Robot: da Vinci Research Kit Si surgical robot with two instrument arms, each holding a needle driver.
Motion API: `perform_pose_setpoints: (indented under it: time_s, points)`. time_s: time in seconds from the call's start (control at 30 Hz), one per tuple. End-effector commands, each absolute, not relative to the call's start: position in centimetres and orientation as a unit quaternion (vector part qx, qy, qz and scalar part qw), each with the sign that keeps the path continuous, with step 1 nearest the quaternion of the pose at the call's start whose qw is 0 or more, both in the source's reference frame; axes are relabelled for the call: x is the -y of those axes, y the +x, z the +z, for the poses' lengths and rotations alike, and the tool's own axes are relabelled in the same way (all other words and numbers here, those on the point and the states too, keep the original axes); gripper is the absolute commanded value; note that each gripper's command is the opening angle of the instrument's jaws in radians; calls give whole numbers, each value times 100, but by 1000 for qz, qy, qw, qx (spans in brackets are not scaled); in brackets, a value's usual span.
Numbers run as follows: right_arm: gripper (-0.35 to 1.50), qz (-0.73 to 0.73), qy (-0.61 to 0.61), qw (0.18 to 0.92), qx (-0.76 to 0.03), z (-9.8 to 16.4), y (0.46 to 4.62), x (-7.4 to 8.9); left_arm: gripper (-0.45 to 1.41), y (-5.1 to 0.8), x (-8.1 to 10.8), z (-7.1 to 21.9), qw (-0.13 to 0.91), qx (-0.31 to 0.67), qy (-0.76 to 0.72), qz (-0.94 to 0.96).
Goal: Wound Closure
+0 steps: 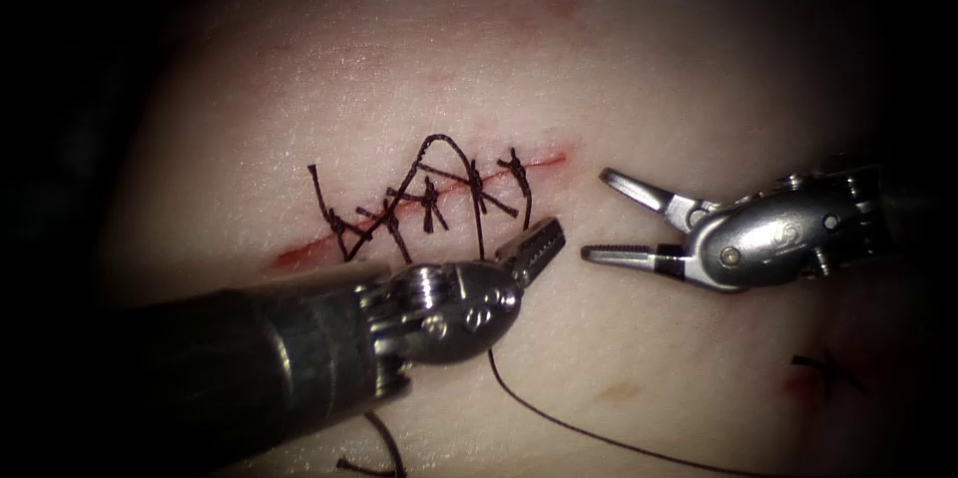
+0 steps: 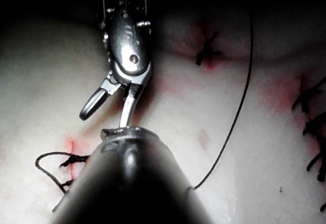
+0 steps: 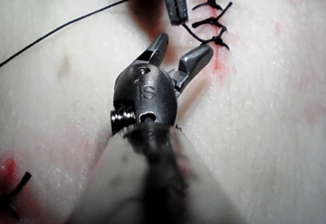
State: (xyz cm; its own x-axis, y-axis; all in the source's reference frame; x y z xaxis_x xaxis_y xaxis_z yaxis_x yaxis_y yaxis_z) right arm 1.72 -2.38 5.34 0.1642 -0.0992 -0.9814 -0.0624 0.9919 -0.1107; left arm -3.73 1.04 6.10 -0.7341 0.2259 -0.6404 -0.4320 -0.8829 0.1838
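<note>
Two tools meet over pale tissue [image 1: 639,69] that fades into darkness all round. In the endoscope view the cut [image 1: 299,256] slants through the middle, from 8 o'clock up toward 2 o'clock. Red fluid [image 1: 547,157] shows at both of its ends. Several dark stitches [image 1: 429,194] cross it, knotted and tangled, with one loop standing up above the line.

The left tool [image 1: 534,243] comes in from 8 o'clock and its shaft covers the tissue there. Its jaws are closed, and the tip lies just below the stitches, near the cut's 2 o'clock end. I cannot tell whether anything is pinched between them.

The right tool [image 1: 596,215] comes in from 3 o'clock. Its jaws are spread wide and hold nothing, and they point at the left tool's tip across a small gap. The right wrist view shows the same spread jaws [image 3: 186,45] just short of the closed left tool [image 3: 174,5] and the stitch row.

A long thread [image 1: 559,423] runs down from the stitches, passes behind the left tool and trails across bare tissue toward 5 o'clock. A short curl of thread [image 1: 384,443] lies at 6 o'clock. At 4 o'clock, well apart from the cut, a small separate stitch [image 1: 828,368] sits in a red patch.
</note>
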Motion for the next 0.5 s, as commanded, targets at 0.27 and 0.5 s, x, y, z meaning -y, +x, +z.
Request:
perform_pose_setpoints:
  time_s: [0.27, 0.5]
  points:
    - [64, -41, -67, 748, -660, 550, 213, 243, -28, -386, -104, 601, 177, -164, -316, 918]
    - [64, -61, -80, 742, -663, 557, 222, 246, -30, -385, -109, 600, 178, -166, -316, 917]
